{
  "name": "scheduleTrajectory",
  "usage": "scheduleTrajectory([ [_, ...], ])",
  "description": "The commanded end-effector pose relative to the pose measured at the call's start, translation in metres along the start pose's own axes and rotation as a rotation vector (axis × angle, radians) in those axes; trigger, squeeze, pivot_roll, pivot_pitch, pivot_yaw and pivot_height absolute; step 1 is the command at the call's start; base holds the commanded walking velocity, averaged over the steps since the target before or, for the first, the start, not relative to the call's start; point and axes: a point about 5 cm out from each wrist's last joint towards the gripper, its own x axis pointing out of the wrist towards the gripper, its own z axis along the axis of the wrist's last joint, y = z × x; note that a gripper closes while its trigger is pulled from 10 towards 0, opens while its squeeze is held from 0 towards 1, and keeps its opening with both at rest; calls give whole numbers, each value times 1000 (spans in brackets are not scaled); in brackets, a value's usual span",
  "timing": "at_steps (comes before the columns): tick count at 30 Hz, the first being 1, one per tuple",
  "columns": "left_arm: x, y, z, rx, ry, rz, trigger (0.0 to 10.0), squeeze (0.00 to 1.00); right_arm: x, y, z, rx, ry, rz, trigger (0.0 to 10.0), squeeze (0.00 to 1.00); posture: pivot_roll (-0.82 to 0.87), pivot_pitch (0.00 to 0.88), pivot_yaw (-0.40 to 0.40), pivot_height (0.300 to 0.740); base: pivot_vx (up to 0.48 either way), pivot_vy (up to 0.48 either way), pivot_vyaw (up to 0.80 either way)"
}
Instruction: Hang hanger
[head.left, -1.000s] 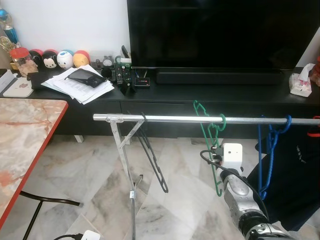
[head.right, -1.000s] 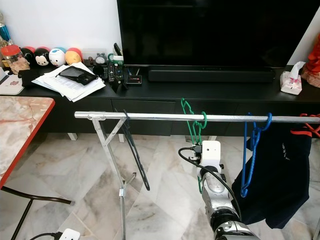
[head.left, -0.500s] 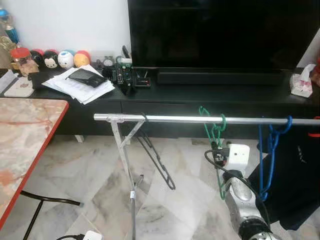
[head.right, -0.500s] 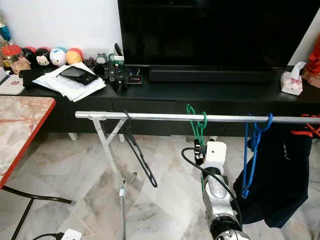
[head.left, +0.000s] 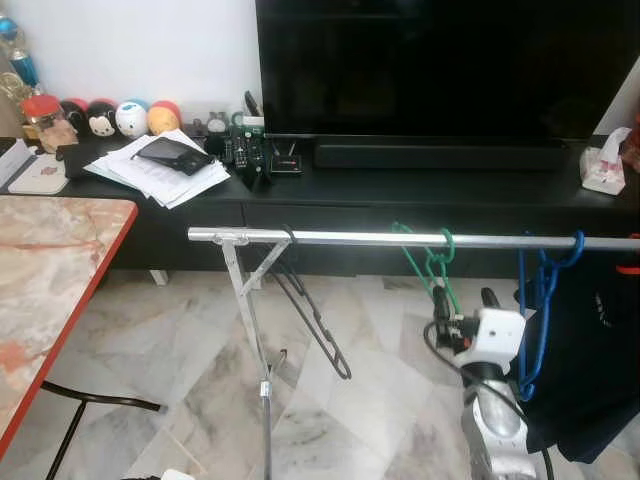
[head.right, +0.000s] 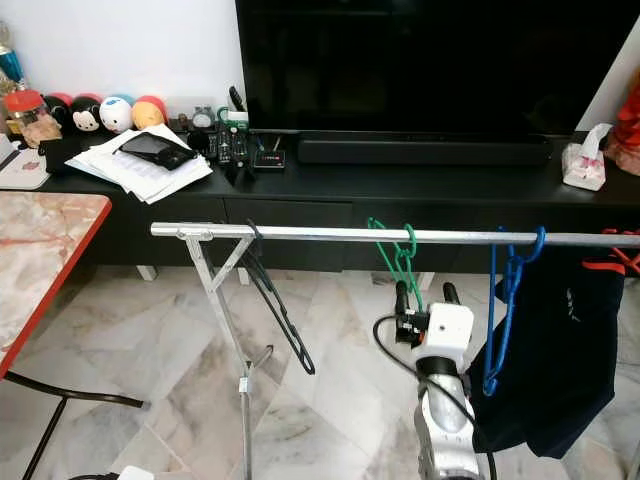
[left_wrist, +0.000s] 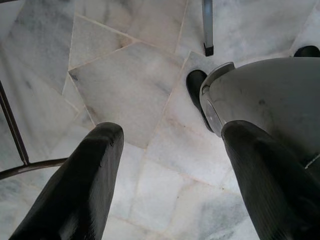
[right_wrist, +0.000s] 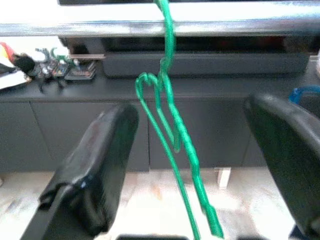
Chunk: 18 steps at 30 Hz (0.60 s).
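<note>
My right hand (head.right: 422, 293) hangs wide open just below the silver metal rail (head.left: 330, 238), its fingers either side of the green wire hanger (right_wrist: 172, 130) hooked there. Four hangers show on the rail: black (head.left: 310, 320), green, blue (head.left: 540, 290), red. My left hand (left_wrist: 170, 165), fingers spread, faces the marble floor (left_wrist: 130, 90).

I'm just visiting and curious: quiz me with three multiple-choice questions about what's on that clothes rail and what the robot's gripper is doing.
1. Where does the green plastic hanger hang?
A) on the silver metal rail
B) on the TV stand
C) on the marble table

2. What colour is the hanger carrying the dark garment?
A) red
B) blue
C) white

3. How is the right gripper?
A) shut on the hanger
B) open around it
C) holding a remote

Answers: 1 A, its hook loops over the rail. 2 A, the red hanger sits at the garment's edge. 3 B, the wrist view shows both fingers spread, apart from the green wire.
</note>
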Motion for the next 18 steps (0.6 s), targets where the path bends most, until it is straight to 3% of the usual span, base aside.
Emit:
scheduleTrajectory([
  [1, 1, -4, 0, 12, 12, -5, 10000, 0, -3, 2, 8, -14, -40, 20, 10000, 1000, -74, 0, -28, 740, 0, 0, 0],
  [11, 6, -28, 11, 18, -3, -26, 10000, 0, -51, 2, 1, -66, 54, 109, 10000, 1000, -83, 0, -30, 740, 0, 0, 0],
  [12, 6, -29, 13, 19, -5, -27, 10000, 0, -55, 3, -1, -68, 76, 129, 10000, 1000, -84, 0, -30, 740, 0, 0, 0],
  [13, 7, -32, 18, 20, -11, -28, 10000, 0, -69, 5, -17, -42, 189, 223, 10000, 1000, -88, 0, -28, 740, 0, 0, 0],
  [15, 8, -34, 21, 22, -14, -30, 10000, 0, -71, 3, -23, -81, 225, 239, 10000, 1000, -89, 0, -27, 740, 0, 0, 0],
  [16, 9, -36, 24, 24, -18, -33, 10000, 0, -73, 1, -33, -87, 292, 251, 10000, 0, -92, 0, -28, 740, 0, 0, 0],
  [18, 9, -38, 25, 25, -20, -35, 10000, 0, -73, -1, -39, -113, 327, 251, 10000, 0, -92, 0, -28, 740, 0, 0, 0],
])
